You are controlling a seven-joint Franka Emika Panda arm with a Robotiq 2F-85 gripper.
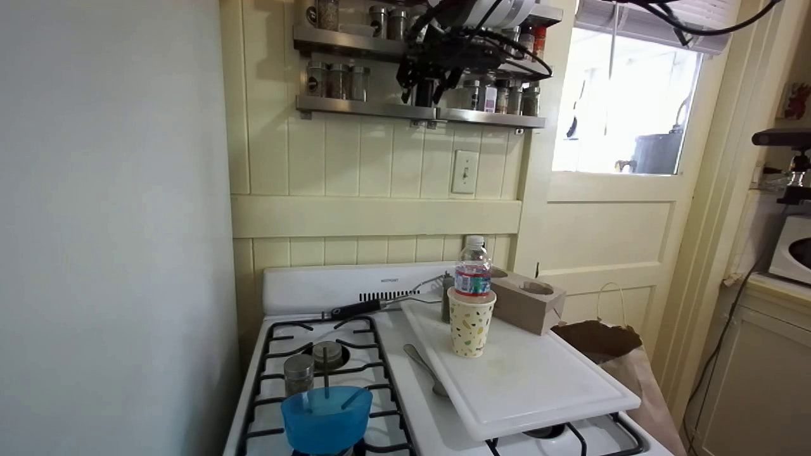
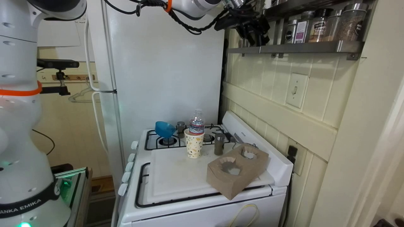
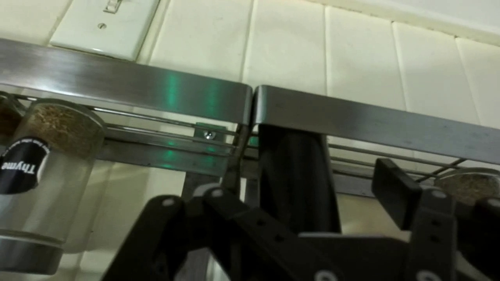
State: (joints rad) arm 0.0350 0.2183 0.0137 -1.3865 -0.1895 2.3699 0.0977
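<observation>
My gripper [image 1: 421,95] is up at the lower metal spice shelf [image 1: 364,109], also beside the wall in an exterior view where the gripper [image 2: 259,41] shows dark. A black cylinder [image 3: 299,183] stands on that shelf between the spread fingers in the wrist view, which is upside down. The right finger's pad [image 3: 394,193] is clearly apart from the cylinder. On the left, a finger overlaps its edge; whether it touches is hidden. The jaws are open. A jar labelled Thyme [image 3: 50,195] stands to one side, and another jar [image 3: 468,185] shows behind the right finger.
Several spice jars [image 1: 339,82] line the shelves. Below, the stove carries a white cutting board [image 1: 532,386] with a speckled cup [image 1: 471,329] holding a water bottle [image 1: 472,278], a cardboard holder [image 1: 526,301] and a blue bowl [image 1: 326,421]. A refrigerator [image 2: 167,78] stands alongside.
</observation>
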